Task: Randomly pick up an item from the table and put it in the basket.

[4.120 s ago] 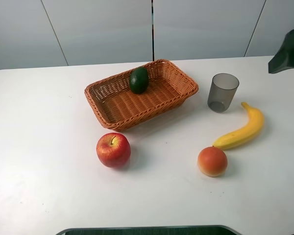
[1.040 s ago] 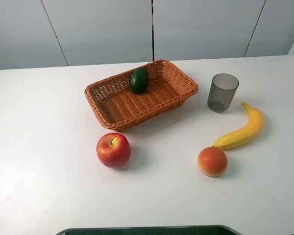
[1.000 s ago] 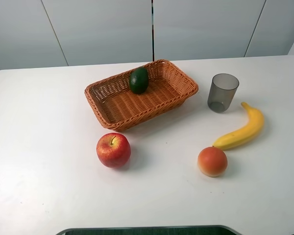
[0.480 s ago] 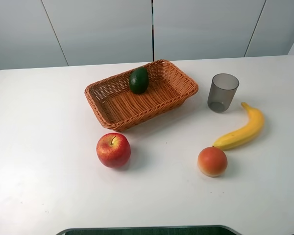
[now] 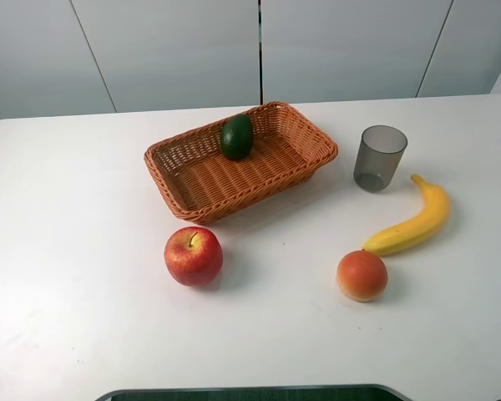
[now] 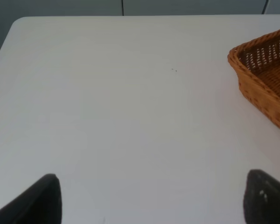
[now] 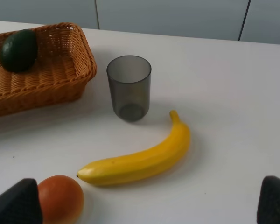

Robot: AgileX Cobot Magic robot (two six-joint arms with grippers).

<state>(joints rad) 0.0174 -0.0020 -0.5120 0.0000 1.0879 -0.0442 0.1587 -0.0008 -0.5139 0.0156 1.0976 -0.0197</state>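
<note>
Exterior high, change: earlier a dark arm part sat at the upper right edge of this view, now it's gone.
Exterior high, arms: you see neither gripper here, both are out of this view.
Exterior high, item: avocado lies inside the basket, against its far wall, dark skin up.
Exterior high, rest: red apple, orange-pink fruit, banana and grey cup all sit on the table, untouched.
Left wrist, tool: left gripper shows only two dark fingertips far apart, so spread wide, nothing between them.
Left wrist, place: bare table under and ahead of it; a basket corner sits ahead and off to one side, well apart from the tips.
Right wrist, tool: right gripper spread wide too, empty.
Right wrist, place: banana lies just ahead between the fingertips' line, orange-pink fruit just beside one fingertip, cup farther ahead, basket with the avocado well ahead to the side.
Meaning: you can treat the placement as done; item is in the basket, both arms pulled back and clear, nothing left but to hold off.
</note>
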